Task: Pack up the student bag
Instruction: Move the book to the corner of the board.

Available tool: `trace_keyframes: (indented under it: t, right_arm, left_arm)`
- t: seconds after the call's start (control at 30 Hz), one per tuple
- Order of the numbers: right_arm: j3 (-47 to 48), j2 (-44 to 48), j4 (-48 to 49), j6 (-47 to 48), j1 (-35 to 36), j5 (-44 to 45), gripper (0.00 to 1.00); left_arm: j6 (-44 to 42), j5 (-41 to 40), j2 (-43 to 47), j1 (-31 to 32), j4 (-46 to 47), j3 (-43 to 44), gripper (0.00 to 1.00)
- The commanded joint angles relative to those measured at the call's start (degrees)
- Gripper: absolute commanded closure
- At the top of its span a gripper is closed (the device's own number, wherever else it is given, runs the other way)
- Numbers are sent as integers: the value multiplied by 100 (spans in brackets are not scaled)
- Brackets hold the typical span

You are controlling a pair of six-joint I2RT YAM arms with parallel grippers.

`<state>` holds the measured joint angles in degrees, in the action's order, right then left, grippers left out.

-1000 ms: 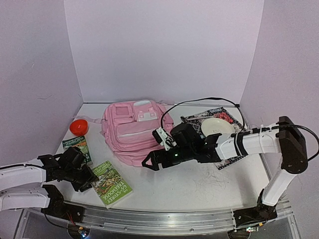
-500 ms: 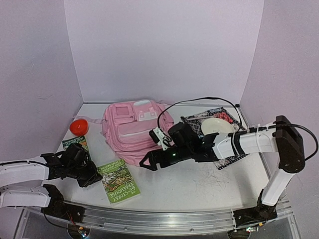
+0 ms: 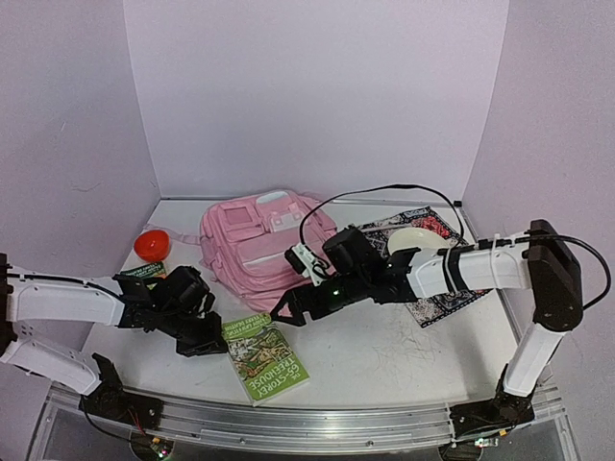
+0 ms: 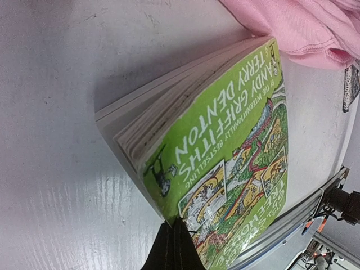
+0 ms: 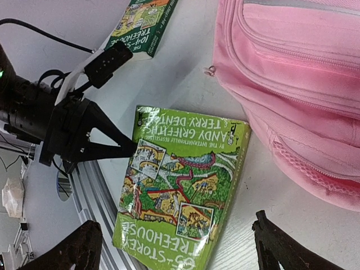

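Student bag (image 3: 259,245) lies flat, pockets up, at the back of the worktop (image 3: 384,360), a little left of centre. Green book (image 3: 267,357) lies near the front edge, just clear of the bag's near side.

Left gripper (image 3: 206,343): jaws pressed together, tips touching the book's left edge. Cannot tell whether the cover is nipped between them.

Right gripper (image 3: 288,315): jaws spread wide, holding nothing, above the gap between bag and book.

Second book (image 3: 140,272) and red item (image 3: 152,245) sit by the left edge.
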<state>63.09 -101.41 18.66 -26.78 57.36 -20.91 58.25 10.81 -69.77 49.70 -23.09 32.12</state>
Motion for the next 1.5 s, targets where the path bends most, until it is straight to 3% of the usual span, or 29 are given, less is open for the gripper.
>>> trace_keyframes:
  t: [0.0, 0.1, 0.23, 0.47, 0.83, 1.17, 1.47]
  right_arm:
    - [45, -102, -396, -54, -12, -155, 7]
    - [-314, 5, -398, -254, -14, -69, 7]
    - [-780, 173, -379, -494, -16, -40, 8]
    - [-1265, 336, -258, -692, -20, -65, 9]
    - [-1350, 468, -197, -745, -17, -77, 9]
    - [-1113, 316, -134, -650, -11, -203, 9]
    - [-1058, 256, -134, -622, -10, -260, 9]
  left_arm:
    - [-114, -261, -42, 40, 169, 394, 92]
    - [-288, -297, -23, 40, 119, 563, 73]
    - [-784, -470, -157, 32, -298, 990, 56]
    - [-2084, -286, -878, -436, -938, 1844, 45]
    - [-3345, -17, -1098, -1067, -1823, 2332, 42]
    - [-4459, 1065, -2449, -1163, -1759, 2678, 49]
    - [-4495, 1683, -2620, -1164, -1770, 2527, 61]
